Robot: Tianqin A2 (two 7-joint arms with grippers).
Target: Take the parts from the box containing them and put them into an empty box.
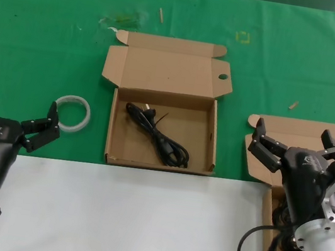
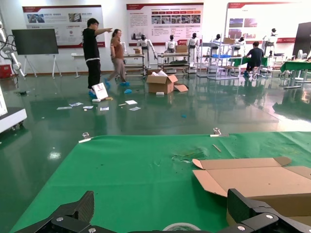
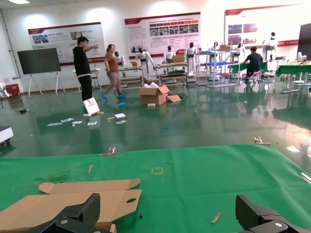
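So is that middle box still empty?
No, a black power cord already lies inside the box with the lid hole.

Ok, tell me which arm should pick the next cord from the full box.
Probably the right. The right gripper hangs open directly over the box containing them at the table's right edge, cords below it. The left gripper, open, sits far off beside the white ring.

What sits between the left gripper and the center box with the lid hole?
In the head view, a white ring on the green cloth lies between the left gripper and the box.
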